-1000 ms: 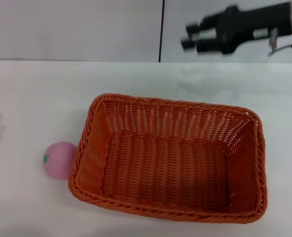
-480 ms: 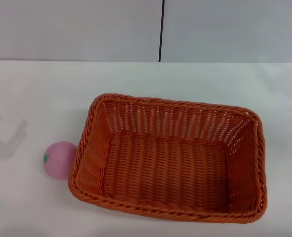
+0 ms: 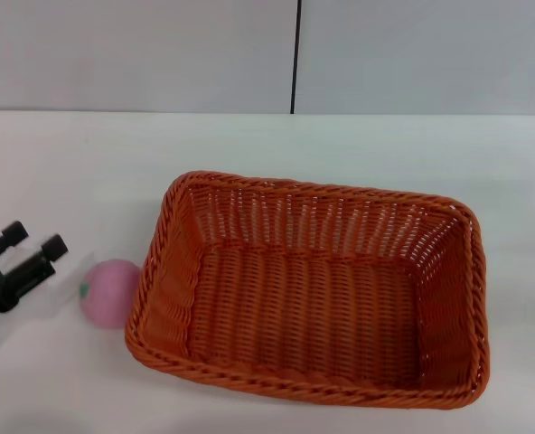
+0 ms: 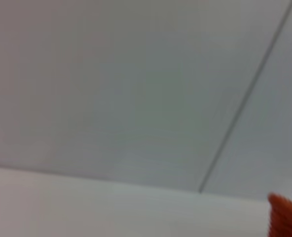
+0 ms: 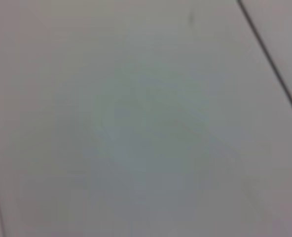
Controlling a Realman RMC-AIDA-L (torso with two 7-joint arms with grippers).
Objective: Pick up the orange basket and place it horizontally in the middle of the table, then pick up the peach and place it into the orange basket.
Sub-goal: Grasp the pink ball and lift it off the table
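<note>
The orange basket [image 3: 313, 298] lies lengthwise across the middle of the white table [image 3: 87, 172], open side up and with nothing in it. The pink peach [image 3: 109, 292] rests on the table, touching the basket's left end. My left gripper [image 3: 34, 241] reaches in from the left edge, just left of the peach and apart from it, fingers spread open and holding nothing. A corner of the basket [image 4: 286, 212] shows in the left wrist view. The right gripper is out of view.
A grey wall with a dark vertical seam [image 3: 295, 54] rises behind the table's far edge. Bare tabletop lies around the basket on the far side and to the right.
The right arm, high at the back right one second ago, has left the view. The left gripper has come in from the left edge, arriving beside the peach.
</note>
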